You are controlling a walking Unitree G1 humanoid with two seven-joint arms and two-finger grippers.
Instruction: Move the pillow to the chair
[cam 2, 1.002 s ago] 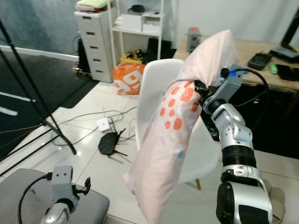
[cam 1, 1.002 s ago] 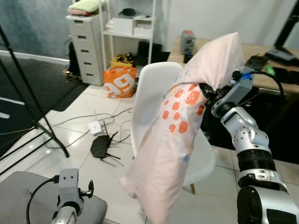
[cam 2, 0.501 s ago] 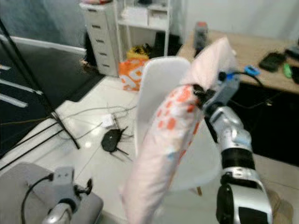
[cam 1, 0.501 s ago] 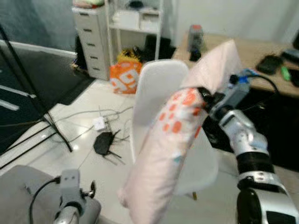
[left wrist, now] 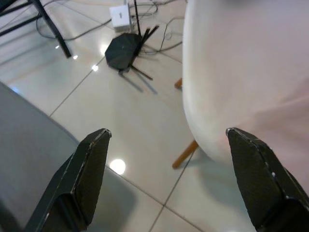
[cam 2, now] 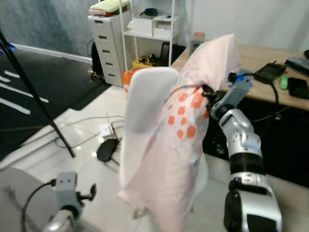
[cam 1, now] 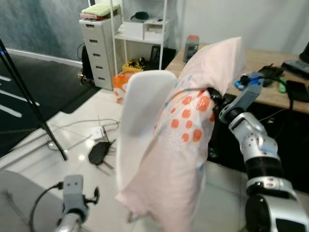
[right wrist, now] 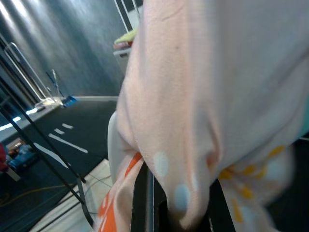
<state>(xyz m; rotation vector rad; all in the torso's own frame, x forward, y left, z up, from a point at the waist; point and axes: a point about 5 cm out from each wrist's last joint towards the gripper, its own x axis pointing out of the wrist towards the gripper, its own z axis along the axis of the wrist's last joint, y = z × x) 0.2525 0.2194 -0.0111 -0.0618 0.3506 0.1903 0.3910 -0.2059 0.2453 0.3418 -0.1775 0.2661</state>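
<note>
Right gripper: fingers clamped on a pinched fold of the pillow, near its upper third. Pillow is held in the air, hanging long and tilted, pink with orange dots, in front of the white chair and overlapping its backrest. Left gripper: held low over the tiled floor, fingers spread wide, nothing gripped. A desk is seen behind the right arm.
</note>
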